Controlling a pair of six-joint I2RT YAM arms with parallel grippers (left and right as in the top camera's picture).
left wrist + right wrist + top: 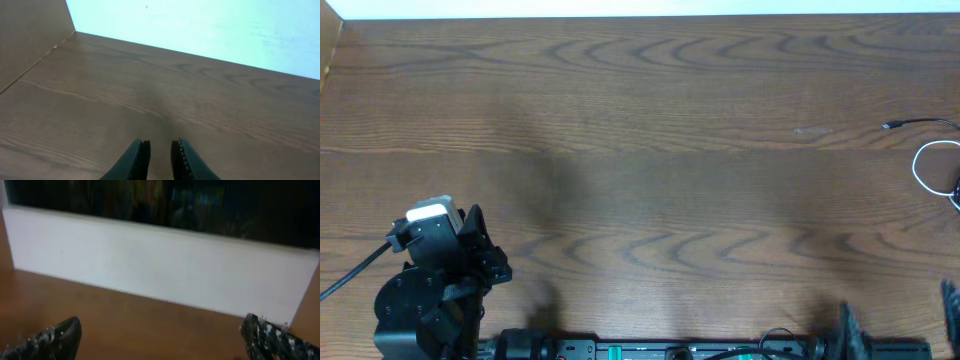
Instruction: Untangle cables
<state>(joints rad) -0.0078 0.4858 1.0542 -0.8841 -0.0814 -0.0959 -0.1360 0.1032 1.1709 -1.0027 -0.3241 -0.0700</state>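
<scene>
The cables lie at the far right edge of the table in the overhead view: a thin black cable with a small plug end, and just below it a white cable curled in a loop that runs out of frame. Neither wrist view shows them. My left gripper sits at the near left, its jaws a narrow gap apart over bare wood with nothing between them. My right gripper is wide open and empty, one fingertip at the left and the other at the right of its view.
The left arm is folded at the near left corner. Only a dark bit of the right arm shows at the near right edge. A white wall rises behind the wooden table, and a side panel stands at its left.
</scene>
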